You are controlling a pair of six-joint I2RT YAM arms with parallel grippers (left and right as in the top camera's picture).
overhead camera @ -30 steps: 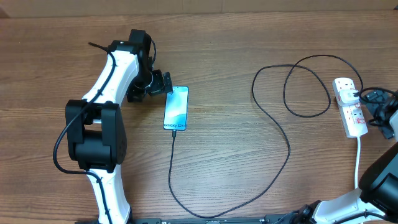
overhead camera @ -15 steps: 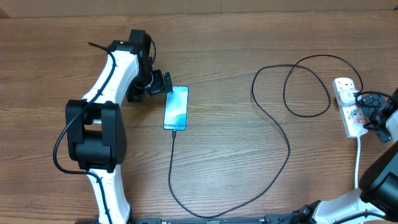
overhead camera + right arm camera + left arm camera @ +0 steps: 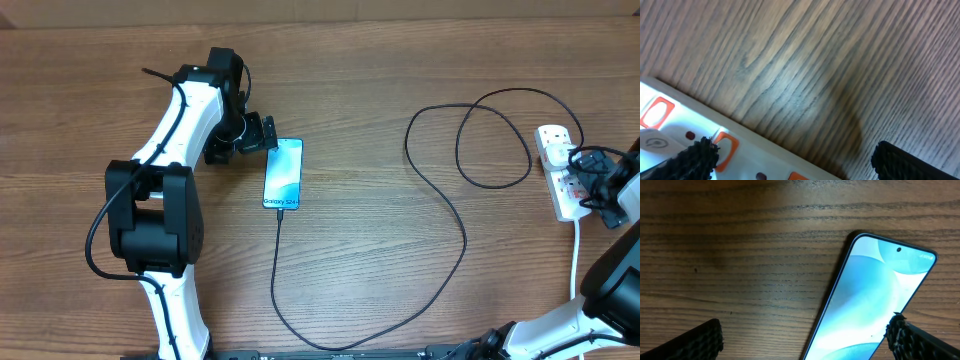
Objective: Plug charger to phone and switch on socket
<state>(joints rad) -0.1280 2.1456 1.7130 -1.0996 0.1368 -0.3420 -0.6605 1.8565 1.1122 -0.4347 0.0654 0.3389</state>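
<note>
With right gripper (image 3: pixel 797 154) spread wide, probably calls for 1 square press on a stiff red switch (image 3: pixel 656 111) of the light, slide-prone socket (image 3: pixel 562 203).

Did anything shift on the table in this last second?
The right gripper edged left, further over the socket, its jaws open and holding nothing. The left gripper, the phone and the charger stayed put.
</note>
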